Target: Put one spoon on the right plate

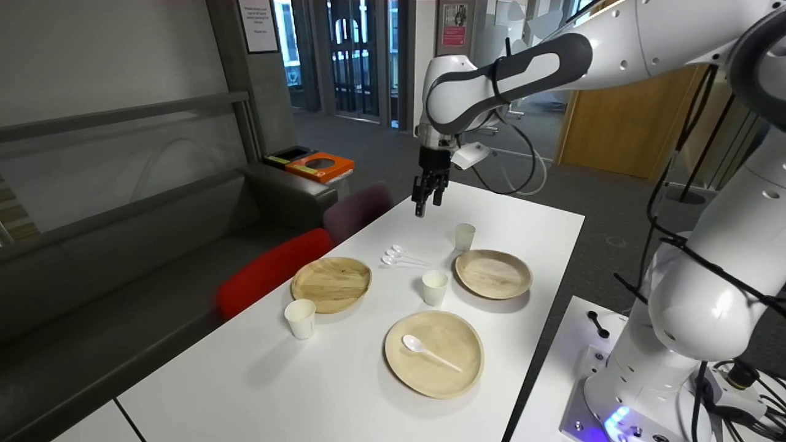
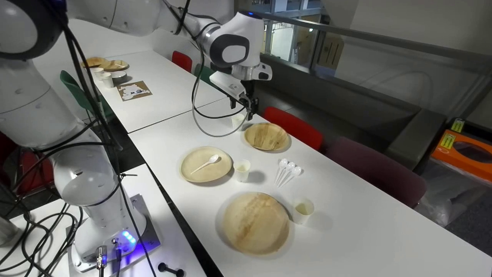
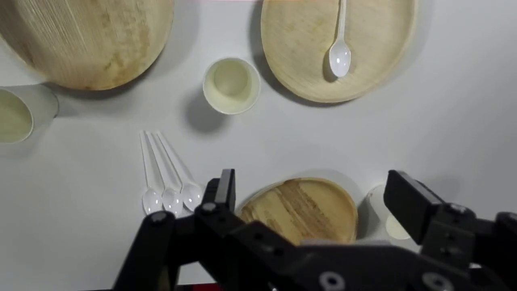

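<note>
While the right plate (image 1: 494,274) sits flat on the table (image 1: 522,221) nr the edge facing the arm base (image 1: 651,393), a cup (image 1: 465,236) stands upright just beside it. Approx. mid-table lie three spoons (image 2: 291,166) side by side, handles converging, bowls pointing away from the base, nr the right plate but apart from it. A 4th spoon (image 1: 422,348) rests on the pale plate (image 1: 424,376), handle twd the base. The 2nd cup (image 1: 435,288) stands roughly btwn pale plate & right plate, apart from both. The gripper (image 3: 312,173) hangs above the table, jaws spread well apart, i.e. released; in wrist view it hides part of the streaked plate (image 3: 303,202). The 3rd cup (image 1: 300,319) stands just beside that plate. Past the table's opp. side: a red chair (image 1: 270,270) & a purple chair (image 1: 361,210), w/ a grey sofa (image 1: 153,264) behind. In an ext. view, an adjoining table (image 2: 169,77) bears more plates (image 2: 116,65), a bowl (image 2: 120,77), extra cups (image 2: 107,80) & a brown sheet (image 2: 134,90) w/ a white patch.
</note>
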Available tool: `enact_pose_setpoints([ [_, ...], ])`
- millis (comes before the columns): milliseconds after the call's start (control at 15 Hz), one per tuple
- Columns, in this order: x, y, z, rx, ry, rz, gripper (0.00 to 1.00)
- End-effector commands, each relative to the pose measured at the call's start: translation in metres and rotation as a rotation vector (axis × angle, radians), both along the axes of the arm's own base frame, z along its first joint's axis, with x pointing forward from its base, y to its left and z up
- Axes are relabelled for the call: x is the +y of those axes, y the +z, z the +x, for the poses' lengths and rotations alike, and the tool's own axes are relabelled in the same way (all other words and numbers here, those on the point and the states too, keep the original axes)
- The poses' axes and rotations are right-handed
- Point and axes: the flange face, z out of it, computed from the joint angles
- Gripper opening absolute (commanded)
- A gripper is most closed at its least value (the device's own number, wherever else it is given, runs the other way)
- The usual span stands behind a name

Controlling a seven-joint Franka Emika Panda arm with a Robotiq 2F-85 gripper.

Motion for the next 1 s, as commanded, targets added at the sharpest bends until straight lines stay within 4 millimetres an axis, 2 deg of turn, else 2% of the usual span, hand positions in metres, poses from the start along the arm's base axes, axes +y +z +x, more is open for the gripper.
enact_pose_setpoints([
  [0,-0.020,0.008,0.036,0.004,-0.073,0.001,1.00],
  [67,-0.009,0.000,0.019,-0.001,-0.034,-0.004,1.00],
  [267,-0.010,-0.008,0.025,0.012,-0.038,-0.006,1.00],
  [600,-0.007,-0.007,0.025,0.012,-0.032,-0.007,1.00],
  [800,-0.012,-0.012,0.043,0.015,-0.065,-0.016,1.00],
  [933,-0.028,-0.016,0.060,0.031,-0.107,-0.005,1.00],
])
